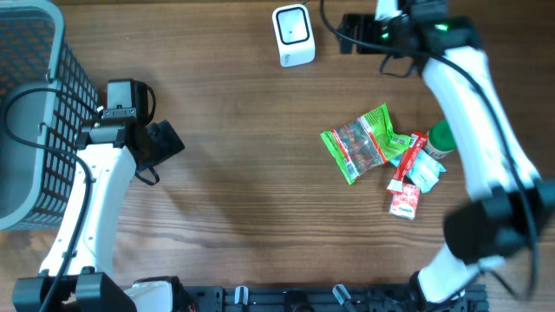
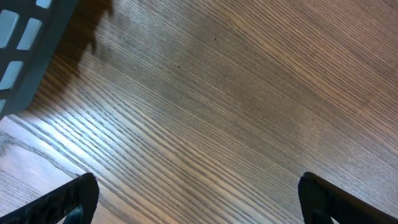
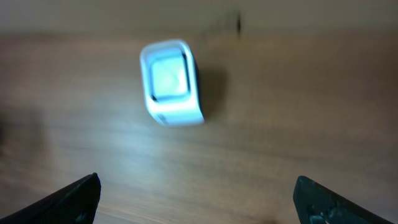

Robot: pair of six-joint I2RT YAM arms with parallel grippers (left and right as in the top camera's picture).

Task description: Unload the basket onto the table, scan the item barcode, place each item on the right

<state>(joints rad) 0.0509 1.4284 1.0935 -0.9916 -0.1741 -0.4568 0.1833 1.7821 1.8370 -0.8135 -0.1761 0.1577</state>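
Wood-grain tabletop (image 1: pixel 251 191) with a white scanner (image 1: pixel 293 35) at its far edge and a small heap of packets on the right; both hands are empty.

Left hand (image 1: pixel 166 141) sits over bare wood just beside the grey basket (image 1: pixel 39 104) at the left edge. Its fingers are spread wide with nothing between them, and its wrist view shows only wood grain and a corner of the basket. Right hand (image 1: pixel 347 35) is at the far edge just to the right of the scanner, with its jaws wide apart and gripping nothing. Its blurred wrist view shows the scanner ahead, standing clear of the fingertips. The items lie untouched, well apart from both hands: a green snack packet (image 1: pixel 357 143), a red sachet (image 1: pixel 406 178) touching it, and a green-lidded container (image 1: pixel 440 139) partly hidden under the right arm.
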